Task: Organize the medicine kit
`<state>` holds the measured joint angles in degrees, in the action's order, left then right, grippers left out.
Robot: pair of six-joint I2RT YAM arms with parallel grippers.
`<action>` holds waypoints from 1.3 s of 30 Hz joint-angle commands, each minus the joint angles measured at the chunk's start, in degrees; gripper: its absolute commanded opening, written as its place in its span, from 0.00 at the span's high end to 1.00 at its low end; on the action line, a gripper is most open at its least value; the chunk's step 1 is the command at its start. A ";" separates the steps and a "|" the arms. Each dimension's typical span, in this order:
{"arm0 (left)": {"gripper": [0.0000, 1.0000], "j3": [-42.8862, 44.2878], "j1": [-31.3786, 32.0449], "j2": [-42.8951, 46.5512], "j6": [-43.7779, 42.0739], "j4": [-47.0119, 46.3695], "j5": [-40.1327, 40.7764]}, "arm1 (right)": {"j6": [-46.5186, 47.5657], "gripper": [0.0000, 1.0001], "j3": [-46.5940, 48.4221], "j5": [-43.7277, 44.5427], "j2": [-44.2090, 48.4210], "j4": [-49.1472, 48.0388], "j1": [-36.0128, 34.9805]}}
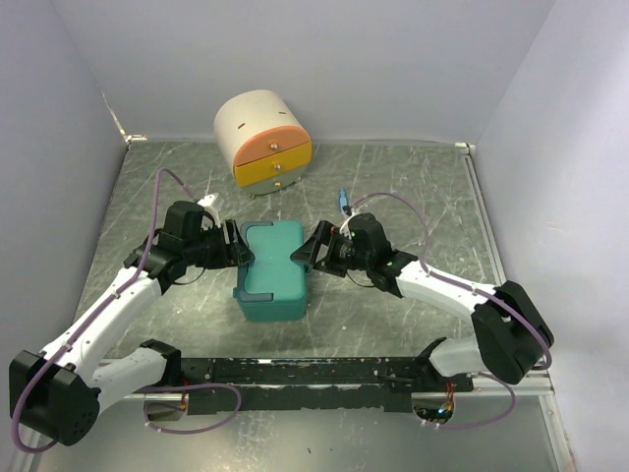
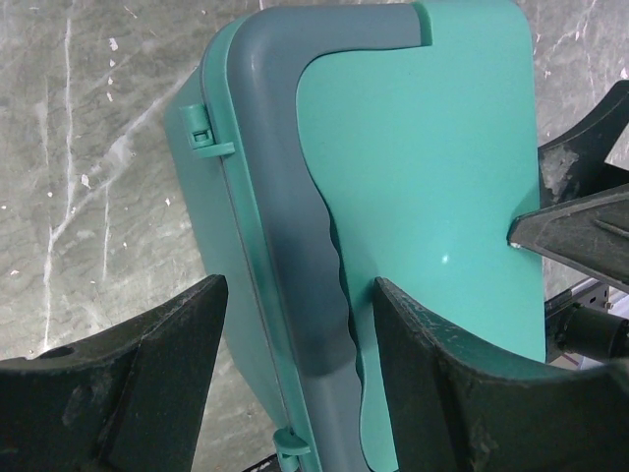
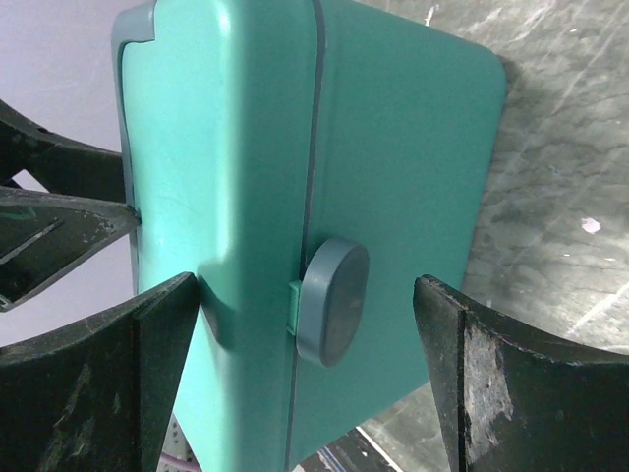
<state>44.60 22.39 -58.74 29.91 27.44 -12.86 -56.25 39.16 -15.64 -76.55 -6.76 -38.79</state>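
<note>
The medicine kit (image 1: 273,270) is a smooth, glossy teal plastic box with rounded corners. It sits at the middle of the grey, marble-veined surface (image 1: 393,187) with its lid (image 2: 423,177) shut, so nothing inside shows. A matte grey handle (image 2: 295,197) with a wavy inner edge curves across the lid. Small teal hinge clips (image 2: 209,138) sit on the left seam, and a grey oval latch (image 3: 332,300) lies over the right seam.

The left hand (image 2: 300,285) straddles the kit's left edge and handle, fingers close against the plastic. I cannot tell whether they pinch it. The right hand (image 3: 307,285) has its fingers spread wide around the latch side, one touching the corner and the other clear.

Far behind stands a cream, round-topped cabinet (image 1: 260,138) with its orange drawer (image 1: 273,152) and yellow drawer (image 1: 275,175) closed.
</note>
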 commanded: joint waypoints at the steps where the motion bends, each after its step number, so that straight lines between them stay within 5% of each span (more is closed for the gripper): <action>1: 0.29 -1.44 0.37 -0.82 -1.75 2.01 1.09 | -2.08 0.11 -2.39 -3.99 -2.20 -2.17 -0.24; 7: 0.29 -1.33 0.37 -0.72 -1.57 2.26 1.24 | -4.87 0.19 -1.98 -6.63 -1.71 -2.15 -0.24; 14: 0.29 -1.71 0.37 0.18 -1.37 1.83 1.08 | -4.04 0.43 -0.95 -5.27 0.00 1.78 -0.24; 39: 0.29 -1.80 0.37 0.07 -1.43 1.56 1.09 | 3.85 0.68 6.84 4.74 2.96 18.46 -1.42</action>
<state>44.40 22.46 -58.61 29.95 27.11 -12.88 -54.98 44.80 -14.02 -73.60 6.37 -39.70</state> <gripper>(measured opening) 0.711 0.505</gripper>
